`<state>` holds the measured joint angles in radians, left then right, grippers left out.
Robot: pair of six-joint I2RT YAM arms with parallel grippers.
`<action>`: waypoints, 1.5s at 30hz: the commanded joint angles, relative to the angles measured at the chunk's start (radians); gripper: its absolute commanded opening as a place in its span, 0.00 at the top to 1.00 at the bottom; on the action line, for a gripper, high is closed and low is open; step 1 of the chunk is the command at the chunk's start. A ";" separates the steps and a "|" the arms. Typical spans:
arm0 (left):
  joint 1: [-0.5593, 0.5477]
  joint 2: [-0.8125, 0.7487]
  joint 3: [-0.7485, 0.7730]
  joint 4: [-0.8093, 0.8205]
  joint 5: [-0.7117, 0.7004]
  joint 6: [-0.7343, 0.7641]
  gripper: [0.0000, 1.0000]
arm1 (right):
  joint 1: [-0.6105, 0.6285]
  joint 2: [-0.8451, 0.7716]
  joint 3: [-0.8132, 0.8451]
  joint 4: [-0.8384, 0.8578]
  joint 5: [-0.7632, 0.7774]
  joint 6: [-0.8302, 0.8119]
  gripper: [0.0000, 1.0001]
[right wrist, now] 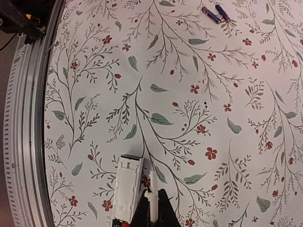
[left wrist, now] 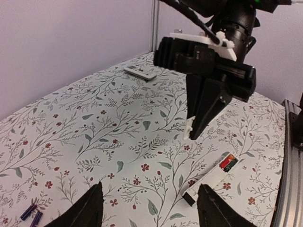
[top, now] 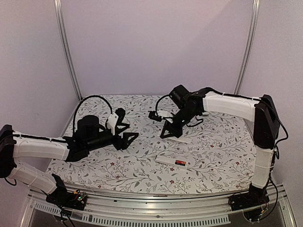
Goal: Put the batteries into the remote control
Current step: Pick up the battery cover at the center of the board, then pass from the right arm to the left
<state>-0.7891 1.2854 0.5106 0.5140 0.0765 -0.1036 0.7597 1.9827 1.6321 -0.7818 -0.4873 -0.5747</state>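
The white remote control (top: 168,160) lies back-up on the flowered table with its battery bay uncovered. One black and red battery (left wrist: 228,162) sits in the end of that bay. Two loose dark purple batteries (right wrist: 213,13) lie side by side further off on the cloth. My right gripper (right wrist: 154,198) hovers just beside the remote (right wrist: 127,187), shut on a thin white plastic strip (right wrist: 152,208) that looks like the battery cover. My left gripper (left wrist: 151,210) is open and empty, high over the table, with its right finger close to the remote's near end (left wrist: 191,197) in its wrist view.
A second white remote (left wrist: 139,72) lies farther back near the wall. The metal rail (right wrist: 26,118) runs along the table's near edge. Purple walls close in the back and left sides. In the top view the two grippers (top: 130,137) (top: 165,135) point toward each other.
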 commanded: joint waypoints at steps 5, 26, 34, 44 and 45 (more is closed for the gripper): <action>-0.037 0.003 0.087 0.025 0.318 0.144 0.40 | 0.098 -0.151 0.007 0.074 -0.017 -0.010 1.00; -0.107 0.072 0.207 -0.137 0.335 0.254 0.86 | 0.146 -0.198 0.009 0.078 -0.017 -0.022 1.00; -0.107 0.092 0.220 -0.134 0.300 0.234 0.98 | 0.150 -0.207 0.009 0.081 -0.038 -0.033 1.00; -0.107 0.068 0.210 -0.107 0.339 0.225 1.00 | 0.151 -0.209 0.009 0.078 -0.025 -0.034 0.86; -0.107 0.062 0.210 -0.112 0.347 0.234 1.00 | 0.151 -0.210 0.009 0.072 -0.023 -0.033 0.80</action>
<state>-0.8776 1.3609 0.7174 0.4236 0.3958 0.1120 0.9035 1.8141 1.6409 -0.7467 -0.5049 -0.6258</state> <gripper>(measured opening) 0.020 0.108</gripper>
